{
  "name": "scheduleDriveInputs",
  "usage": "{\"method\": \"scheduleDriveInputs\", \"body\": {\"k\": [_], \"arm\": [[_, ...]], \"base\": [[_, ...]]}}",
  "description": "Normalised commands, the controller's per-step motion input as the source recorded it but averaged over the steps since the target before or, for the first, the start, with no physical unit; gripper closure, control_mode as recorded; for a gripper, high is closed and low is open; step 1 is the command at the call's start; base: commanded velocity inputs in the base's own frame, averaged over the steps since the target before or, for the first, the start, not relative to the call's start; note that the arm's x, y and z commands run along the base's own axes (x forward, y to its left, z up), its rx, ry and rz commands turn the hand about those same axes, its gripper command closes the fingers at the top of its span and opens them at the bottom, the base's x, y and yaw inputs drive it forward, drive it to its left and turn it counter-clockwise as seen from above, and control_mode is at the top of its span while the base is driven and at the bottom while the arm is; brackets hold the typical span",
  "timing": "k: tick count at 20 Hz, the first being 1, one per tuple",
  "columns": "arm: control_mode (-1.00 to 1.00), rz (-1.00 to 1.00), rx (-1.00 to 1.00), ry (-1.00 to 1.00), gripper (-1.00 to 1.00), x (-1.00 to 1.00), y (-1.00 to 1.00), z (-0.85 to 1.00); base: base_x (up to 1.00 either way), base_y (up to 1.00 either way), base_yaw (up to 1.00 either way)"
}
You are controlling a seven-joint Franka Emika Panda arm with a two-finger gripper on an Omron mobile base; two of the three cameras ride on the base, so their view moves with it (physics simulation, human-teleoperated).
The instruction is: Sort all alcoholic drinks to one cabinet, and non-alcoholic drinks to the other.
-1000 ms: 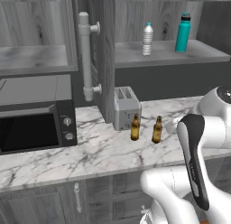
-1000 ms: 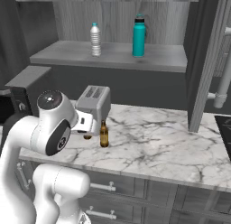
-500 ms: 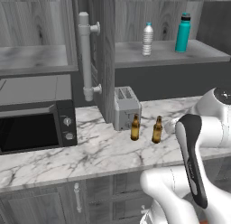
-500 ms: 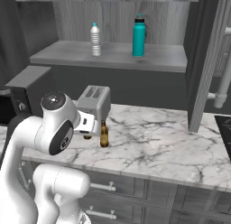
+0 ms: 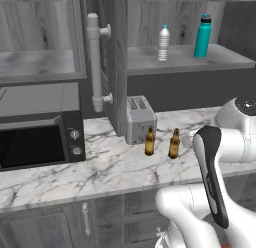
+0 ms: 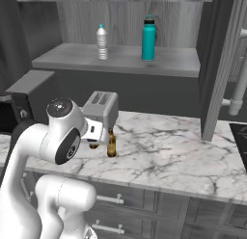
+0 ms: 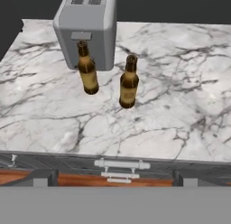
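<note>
Two amber beer bottles (image 7: 88,70) (image 7: 129,83) stand upright on the marble counter (image 7: 171,105) in front of the toaster (image 7: 88,26); they also show from the left base, one bottle (image 5: 149,141) left of the other bottle (image 5: 174,144). A clear water bottle (image 5: 163,43) and a teal flask (image 5: 202,36) stand on the open right cabinet's shelf (image 5: 185,63). The left cabinet's shelf (image 5: 35,67) is bare. My gripper (image 7: 113,179) hangs open over the counter's front edge, well short of the bottles, holding nothing.
A black microwave (image 5: 35,137) sits at the counter's left. The open cabinet door (image 5: 117,62) with its pale bar handle (image 5: 95,62) juts out above the toaster. Another open door (image 6: 219,64) stands at the right. Drawers (image 7: 119,164) run below the counter.
The arm has shifted only slightly. The bottles have not moved and the gripper stays open.
</note>
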Motion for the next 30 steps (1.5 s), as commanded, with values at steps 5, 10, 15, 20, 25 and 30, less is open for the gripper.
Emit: {"method": "scheduleDriveInputs", "body": {"k": [5,10,15,20,25,30], "arm": [[-1.0,0.0,0.0,0.0,-1.0,0.1,0.0,-0.08],[-1.0,0.0,0.0,-0.01,-1.0,0.1,-0.01,-0.09],[-1.0,0.0,0.0,0.0,-1.0,0.1,-0.01,-0.08],[-1.0,0.0,0.0,0.0,-1.0,0.09,-0.02,-0.07],[-1.0,0.0,0.0,0.0,-1.0,0.11,-0.03,-0.09],[-1.0,0.0,-0.01,0.0,-1.0,0.13,-0.01,-0.11]], "base": [[0.0,0.0,0.0],[0.0,0.0,0.0],[0.0,0.0,0.0],[0.0,0.0,0.0],[0.0,0.0,0.0],[0.0,0.0,0.0]]}}
